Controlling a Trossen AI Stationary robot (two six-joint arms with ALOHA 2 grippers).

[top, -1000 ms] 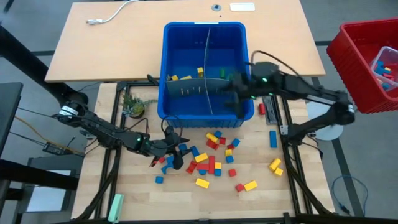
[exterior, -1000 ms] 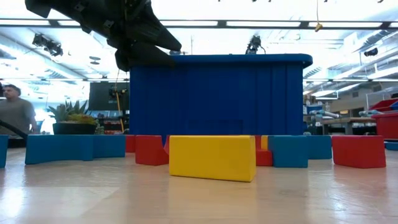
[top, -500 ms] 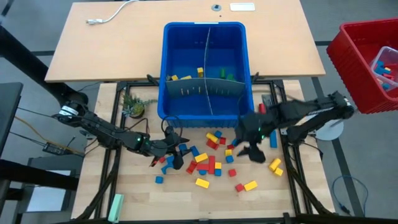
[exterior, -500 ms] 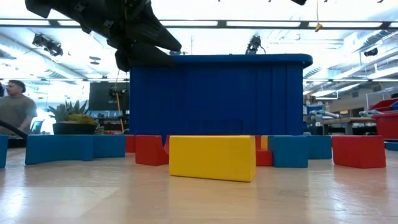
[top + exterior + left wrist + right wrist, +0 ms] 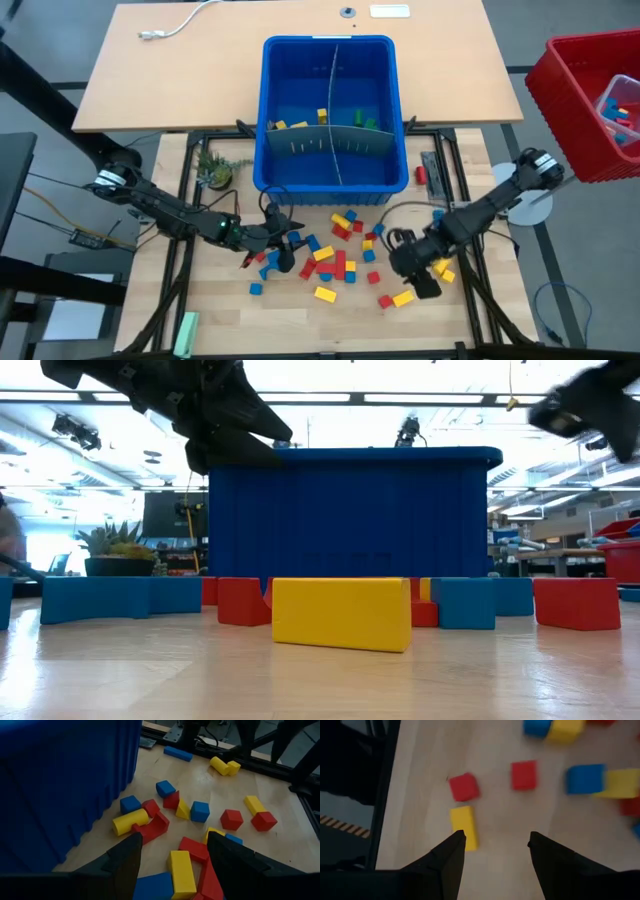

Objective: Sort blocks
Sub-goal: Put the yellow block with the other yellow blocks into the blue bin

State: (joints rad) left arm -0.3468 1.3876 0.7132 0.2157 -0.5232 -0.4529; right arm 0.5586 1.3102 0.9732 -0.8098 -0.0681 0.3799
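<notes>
Red, yellow and blue blocks (image 5: 340, 250) lie scattered on the wooden table in front of the blue bin (image 5: 330, 175); a few more blocks (image 5: 322, 118) lie inside the bin. My left gripper (image 5: 285, 248) hangs open over the left part of the pile, with a yellow block (image 5: 182, 870) on the table below its fingers. My right gripper (image 5: 418, 280) is open and points steeply down above the pile's right near part. In the right wrist view a yellow block (image 5: 464, 826) and a red block (image 5: 464, 786) lie just off one finger. Neither gripper holds anything.
Grey dividers (image 5: 335, 135) split the bin. A red crate (image 5: 590, 90) stands at the far right, a small potted plant (image 5: 213, 172) left of the bin, and a pale green bar (image 5: 186, 330) at the near left. A person (image 5: 10, 540) shows beyond the table.
My right gripper has swung from above the blue bin toward the table's near edge and down. It has tipped from nearly level to pointing steeply down over the blocks at the pile's right.
</notes>
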